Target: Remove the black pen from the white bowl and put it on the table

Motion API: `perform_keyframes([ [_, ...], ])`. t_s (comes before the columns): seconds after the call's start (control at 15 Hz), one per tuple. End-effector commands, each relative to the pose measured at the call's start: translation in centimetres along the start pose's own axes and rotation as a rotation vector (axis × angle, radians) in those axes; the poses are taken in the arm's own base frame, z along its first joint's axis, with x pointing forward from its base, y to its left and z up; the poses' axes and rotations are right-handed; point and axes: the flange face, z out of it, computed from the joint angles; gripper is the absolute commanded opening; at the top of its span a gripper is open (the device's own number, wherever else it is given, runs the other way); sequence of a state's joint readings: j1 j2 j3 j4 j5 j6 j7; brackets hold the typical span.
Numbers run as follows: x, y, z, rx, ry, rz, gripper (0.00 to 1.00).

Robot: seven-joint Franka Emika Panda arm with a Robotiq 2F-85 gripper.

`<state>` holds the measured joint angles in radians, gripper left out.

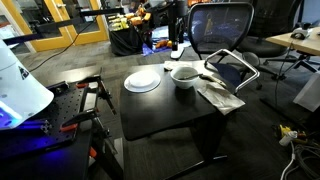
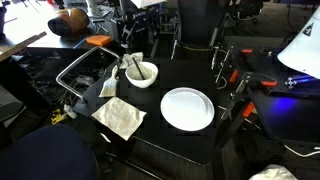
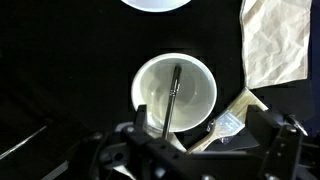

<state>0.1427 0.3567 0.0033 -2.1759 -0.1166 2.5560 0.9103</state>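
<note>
The white bowl (image 3: 190,80) sits below me in the wrist view, on the black table (image 3: 60,70). The black pen (image 3: 172,100) lies inside it, leaning from the bowl's middle over its near rim. My gripper (image 3: 195,150) hangs above the bowl's near side, open and empty, its dark fingers wide apart at the bottom of the frame. The bowl also shows in both exterior views (image 1: 184,75) (image 2: 141,73) near the table's edge (image 1: 160,112) (image 2: 205,65). The gripper shows at the top of the second exterior view.
A flat white plate (image 1: 142,81) (image 2: 187,108) (image 3: 155,3) lies beside the bowl. A crumpled napkin (image 1: 218,93) (image 2: 120,117) (image 3: 275,45) and a wooden-handled paintbrush (image 3: 228,122) lie on the bowl's other side. An office chair (image 1: 222,25) stands behind the table.
</note>
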Motion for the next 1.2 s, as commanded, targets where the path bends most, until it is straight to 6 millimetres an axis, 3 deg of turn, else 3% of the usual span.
perform_keyframes([
  [0.0, 1.0, -0.4, 1.8, -0.012, 0.012, 0.039, 1.00],
  [0.73, 2.7, 0.0, 8.4, -0.040, -0.012, 0.077, 1.00],
  [1.13, 3.8, 0.1, 10.8, -0.053, -0.020, 0.111, 0.99],
])
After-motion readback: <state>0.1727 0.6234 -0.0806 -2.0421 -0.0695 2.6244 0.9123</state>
